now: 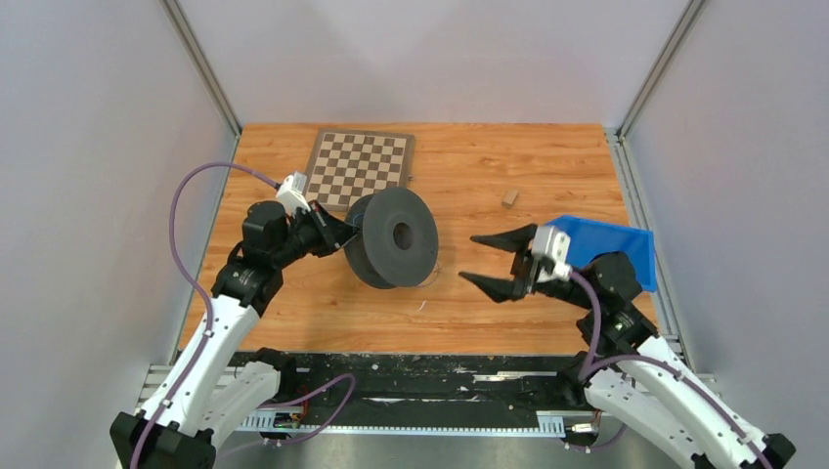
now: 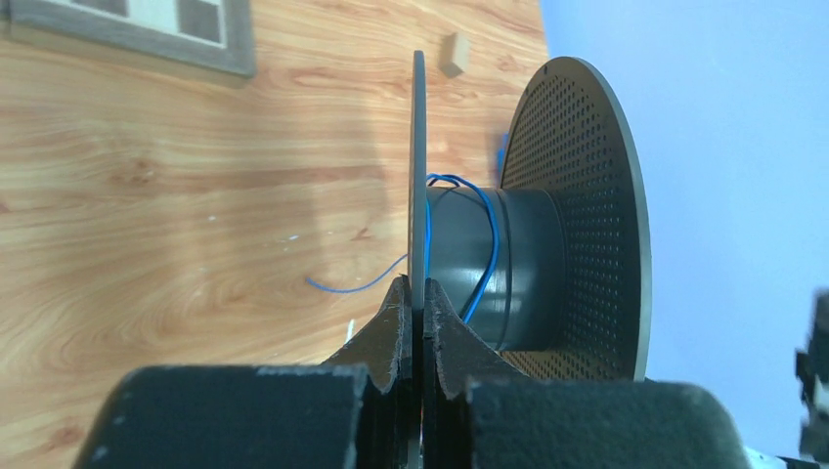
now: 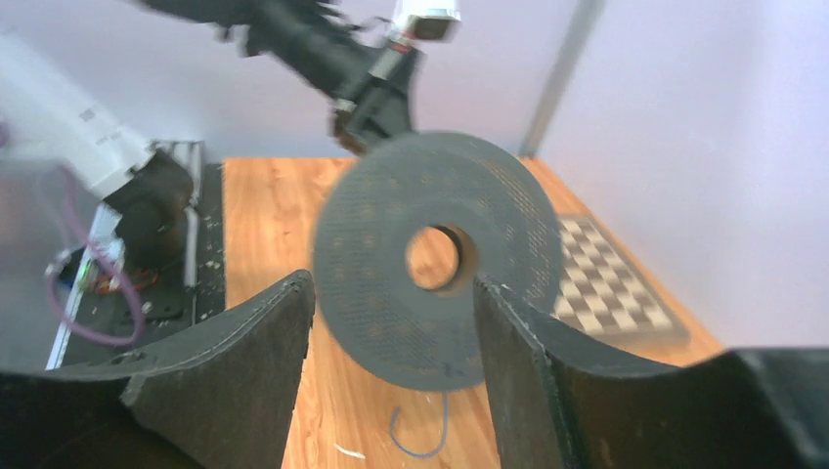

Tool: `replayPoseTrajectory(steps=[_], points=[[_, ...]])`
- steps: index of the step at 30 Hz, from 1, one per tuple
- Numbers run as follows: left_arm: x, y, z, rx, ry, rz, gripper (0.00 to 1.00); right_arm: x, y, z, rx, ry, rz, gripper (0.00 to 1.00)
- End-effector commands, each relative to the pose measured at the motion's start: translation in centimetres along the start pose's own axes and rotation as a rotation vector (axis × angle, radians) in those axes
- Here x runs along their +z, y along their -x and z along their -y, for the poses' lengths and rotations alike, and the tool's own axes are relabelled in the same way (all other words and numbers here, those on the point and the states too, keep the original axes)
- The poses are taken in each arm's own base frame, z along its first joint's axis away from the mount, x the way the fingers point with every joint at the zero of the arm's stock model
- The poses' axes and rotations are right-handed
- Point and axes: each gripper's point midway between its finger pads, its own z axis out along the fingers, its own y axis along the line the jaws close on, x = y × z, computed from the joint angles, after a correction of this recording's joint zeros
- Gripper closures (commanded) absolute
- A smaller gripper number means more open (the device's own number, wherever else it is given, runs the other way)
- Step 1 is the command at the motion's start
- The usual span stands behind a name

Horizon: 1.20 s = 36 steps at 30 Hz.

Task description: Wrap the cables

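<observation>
A dark grey perforated spool (image 1: 396, 237) is held up in the air, a little left of the table's middle. My left gripper (image 1: 342, 232) is shut on its left flange; in the left wrist view the jaws (image 2: 417, 288) pinch the thin flange edge (image 2: 418, 166). The cable is a thin blue wire (image 2: 491, 234) looped loosely round the hub, and its loose end (image 2: 352, 285) trails onto the wood. My right gripper (image 1: 489, 259) is open and empty, to the right of the spool and apart from it. In the right wrist view the spool (image 3: 381, 244) faces the gripper (image 3: 393, 283), with a blue wire loop (image 3: 420, 445) lying below it.
A checkerboard (image 1: 360, 168) lies at the back, behind the spool. A small wooden block (image 1: 509, 197) sits at the back right. A blue bin (image 1: 611, 244) stands at the right edge behind my right arm. A white scrap (image 1: 422, 306) lies in front of the spool. Walls close both sides.
</observation>
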Motion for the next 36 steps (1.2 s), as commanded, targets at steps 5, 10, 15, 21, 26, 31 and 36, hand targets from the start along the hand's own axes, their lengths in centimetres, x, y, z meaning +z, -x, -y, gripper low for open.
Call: replayPoseTrajectory(steps=[5,10,15,21,26,31,36], points=[[0.5,2.4,-1.5,-0.029,0.13,0.077,1.0,2.5,-9.4,-7.5,-0.494,0.232,-0.273,0.37],[0.9,2.2,-2.1,-0.056,0.157,0.071,1.0,4.6,-16.5,-9.6,-0.657,0.287,-0.515,0.38],[1.3,1.8,-3.0,-0.078,0.191,0.059,1.0,6.0,-21.1,-9.9,-0.763,0.337,-0.59,0.48],[1.7,2.0,-3.5,-0.104,0.225,0.06,1.0,5.8,-26.0,-7.9,-0.929,0.335,-0.723,0.48],[2.0,2.8,-4.8,-0.086,0.278,0.105,1.0,6.5,-27.5,-6.8,-0.849,0.326,-0.703,0.52],[2.5,3.5,-6.3,-0.056,0.344,0.127,1.0,6.9,-26.3,-4.5,-0.675,0.271,-0.65,0.54],[3.2,3.3,-7.0,-0.07,0.361,0.117,1.0,7.0,-22.8,-2.5,-0.26,0.138,-0.554,0.52]])
